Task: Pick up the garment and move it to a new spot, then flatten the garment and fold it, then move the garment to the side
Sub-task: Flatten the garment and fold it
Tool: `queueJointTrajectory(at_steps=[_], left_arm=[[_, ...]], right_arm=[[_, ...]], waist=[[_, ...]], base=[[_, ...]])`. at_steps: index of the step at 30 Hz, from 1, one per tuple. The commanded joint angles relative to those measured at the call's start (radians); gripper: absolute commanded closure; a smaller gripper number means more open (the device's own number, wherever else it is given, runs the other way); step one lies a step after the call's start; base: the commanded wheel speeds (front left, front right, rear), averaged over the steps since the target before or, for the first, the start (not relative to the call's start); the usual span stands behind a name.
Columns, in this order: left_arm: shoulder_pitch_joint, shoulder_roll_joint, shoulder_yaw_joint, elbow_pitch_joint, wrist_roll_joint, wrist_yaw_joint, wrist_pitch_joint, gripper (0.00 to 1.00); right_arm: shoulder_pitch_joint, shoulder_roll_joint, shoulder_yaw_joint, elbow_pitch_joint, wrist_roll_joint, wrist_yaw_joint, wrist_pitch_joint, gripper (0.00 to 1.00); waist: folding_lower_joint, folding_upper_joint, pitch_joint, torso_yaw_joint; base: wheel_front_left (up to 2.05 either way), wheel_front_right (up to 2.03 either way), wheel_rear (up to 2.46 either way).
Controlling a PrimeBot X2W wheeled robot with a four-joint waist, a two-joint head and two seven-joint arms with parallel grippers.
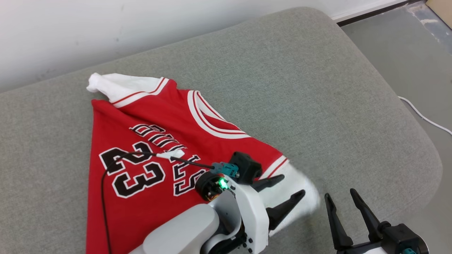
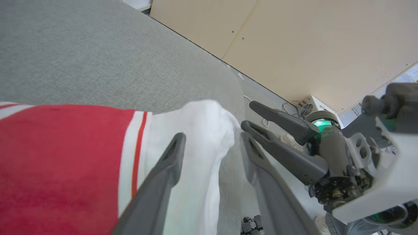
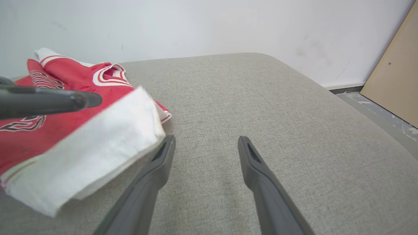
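The garment [image 1: 148,141] is a red jersey with white sleeves and the number 23, spread on the grey cushion [image 1: 282,70]. My left gripper [image 1: 292,184] hovers over the jersey's near white sleeve [image 1: 300,197], fingers apart. In the left wrist view the sleeve [image 2: 202,130] lies loose and blurred between the spread fingers of the left gripper [image 2: 212,138]. My right gripper [image 1: 339,194] stands open just right of the sleeve, nothing between its fingers. In the right wrist view the right gripper [image 3: 206,140] points across bare cushion, with the sleeve [image 3: 98,143] beside its left finger.
A black cable [image 1: 106,176] from the left wrist trails over the jersey. The cushion's rounded edge [image 1: 423,151] drops to the floor on the right, where a white cord [image 1: 423,116] lies. A white wall [image 1: 106,28] backs the cushion, and a tan panel [image 3: 395,75] stands right.
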Motion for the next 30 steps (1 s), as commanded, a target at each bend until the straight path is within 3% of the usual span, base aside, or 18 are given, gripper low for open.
queueJointTrajectory(at_steps=[1,6,17,22,26,30], left_arm=[[0.010,0.001,0.008,-0.009,-0.006,0.000,-0.016,0.00],[0.023,0.008,0.034,-0.058,0.015,0.021,-0.086,0.00],[0.123,0.110,0.149,-0.140,0.115,0.215,-0.326,0.00],[0.214,0.147,0.203,-0.149,0.167,0.306,-0.388,0.00],[0.304,0.151,0.244,-0.155,0.198,0.345,-0.402,0.00],[0.406,0.125,0.323,-0.177,0.253,0.348,-0.401,0.00]], right_arm=[[0.005,-0.001,-0.001,0.004,0.008,-0.002,0.001,0.00],[0.016,-0.001,-0.014,0.003,0.010,-0.002,0.001,0.00],[0.046,-0.001,-0.093,-0.045,-0.049,-0.002,0.001,0.00],[0.050,-0.005,-0.130,-0.092,-0.086,-0.002,0.001,0.00],[0.064,-0.021,-0.153,-0.128,-0.105,-0.002,0.001,0.00],[0.078,-0.039,-0.167,-0.145,-0.114,-0.002,0.001,0.00]], waist=[[0.0000,-0.0001,-0.001,0.000],[0.0000,-0.0001,-0.016,0.013],[0.0000,-0.0001,-0.090,0.115],[0.0000,-0.0001,-0.125,0.177],[0.0000,-0.0001,-0.156,0.234],[0.0000,-0.0001,-0.189,0.293]], base=[[0.00,0.00,0.00],[0.00,0.00,0.00],[0.00,0.00,0.00],[0.00,0.00,0.00],[0.00,0.00,0.00],[0.00,0.00,0.00]])
